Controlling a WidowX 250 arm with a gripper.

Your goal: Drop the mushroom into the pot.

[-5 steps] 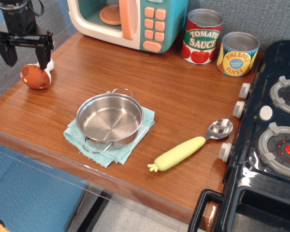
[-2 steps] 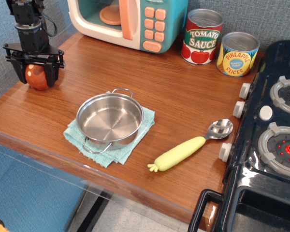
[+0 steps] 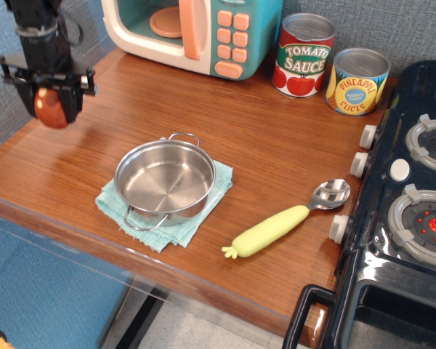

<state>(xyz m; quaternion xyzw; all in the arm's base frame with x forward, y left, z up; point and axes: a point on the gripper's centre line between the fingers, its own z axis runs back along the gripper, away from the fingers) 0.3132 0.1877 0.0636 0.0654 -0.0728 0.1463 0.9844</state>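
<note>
The black gripper [image 3: 49, 102] is shut on the reddish-brown mushroom [image 3: 51, 107] and holds it above the table's far left edge. Only the rounded cap shows between the fingers; the white stem is hidden. The shiny steel pot [image 3: 165, 181] with two wire loop handles stands empty on a teal cloth [image 3: 212, 200], to the right of and nearer than the gripper, well apart from it.
A toy microwave [image 3: 196, 33] stands at the back. A tomato sauce can [image 3: 303, 54] and a pineapple can [image 3: 357, 81] stand at the back right. A yellow-handled spoon [image 3: 287, 220] lies right of the pot. A toy stove [image 3: 407, 218] fills the right side.
The gripper came down over the mushroom on the table, closed on it, and has now lifted it off the wood.
</note>
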